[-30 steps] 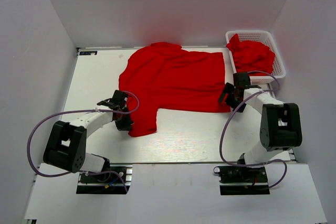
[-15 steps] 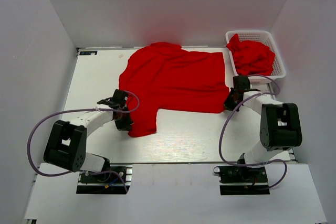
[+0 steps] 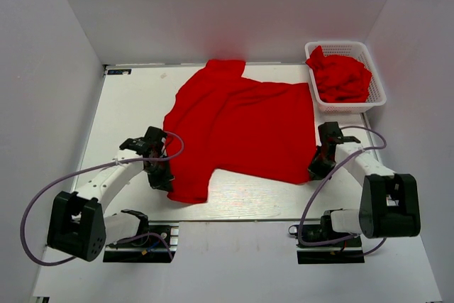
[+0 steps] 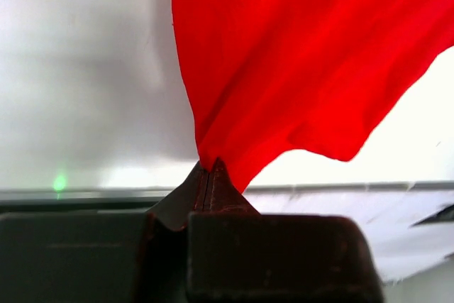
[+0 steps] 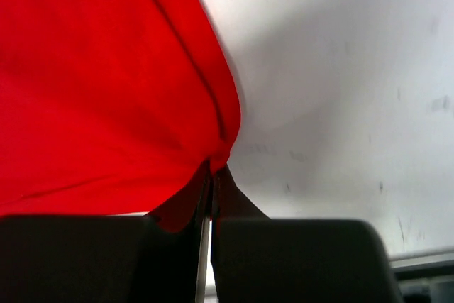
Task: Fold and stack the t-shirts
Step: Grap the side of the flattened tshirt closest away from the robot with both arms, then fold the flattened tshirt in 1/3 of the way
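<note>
While the left end effector point(image 3: 163, 179) and right end effector point(image 3: 316, 171) pinch its near edge, the t-shirt point(image 3: 241, 129) spreads toward twelve o'clock.

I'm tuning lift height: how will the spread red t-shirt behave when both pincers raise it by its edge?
Probably floppy: the t-shirt drapes in soft waves from the shut left pincer. It would likely sag in the middle, since the right pincer pinches only the opposite corner. Probably light: mere fingertip pinches hold it.
</note>
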Controlling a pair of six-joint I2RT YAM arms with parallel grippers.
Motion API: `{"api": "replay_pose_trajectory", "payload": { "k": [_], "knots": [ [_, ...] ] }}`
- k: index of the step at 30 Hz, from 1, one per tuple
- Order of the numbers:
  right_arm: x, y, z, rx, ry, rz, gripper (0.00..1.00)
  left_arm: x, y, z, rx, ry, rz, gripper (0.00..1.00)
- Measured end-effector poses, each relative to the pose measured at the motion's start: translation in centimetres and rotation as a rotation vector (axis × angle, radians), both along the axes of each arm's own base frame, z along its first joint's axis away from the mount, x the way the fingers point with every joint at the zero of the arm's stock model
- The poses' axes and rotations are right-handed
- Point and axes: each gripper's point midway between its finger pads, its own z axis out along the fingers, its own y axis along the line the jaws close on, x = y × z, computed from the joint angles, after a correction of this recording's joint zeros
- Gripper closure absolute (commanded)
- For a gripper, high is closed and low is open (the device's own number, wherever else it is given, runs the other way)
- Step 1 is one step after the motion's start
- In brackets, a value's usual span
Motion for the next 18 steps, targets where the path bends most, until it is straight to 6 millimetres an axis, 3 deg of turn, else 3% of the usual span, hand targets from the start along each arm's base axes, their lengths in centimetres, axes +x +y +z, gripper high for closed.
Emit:
{"api": "replay_pose_trajectory", "payload": {
  "k": [5, 8, 10, 18],
  "knots": [
    [-3.5, 0.2, -0.1, 0.024, 0.086, 0.006, 1.00, -2.1, 0.1, 0.7, -0.017, 0.057, -0.020, 1.00],
    [-3.9, 0.2, 0.1, 0.023, 0.098, 0.009, 1.00, -2.2, -0.2, 1.4, -0.034, 0.062, -0.032, 1.00],
    [-3.8, 0.2, 0.4, 0.022, 0.100, 0.011, 1.00, -1.3, -0.6, 2.2, -0.049, 0.043, -0.046, 1.00],
    [2.1, 0.5, 3.9, 0.017, -0.028, 0.036, 1.00, 9.8, -3.9, 8.7, -0.114, -0.248, -0.102, 1.00]
  ]
}}
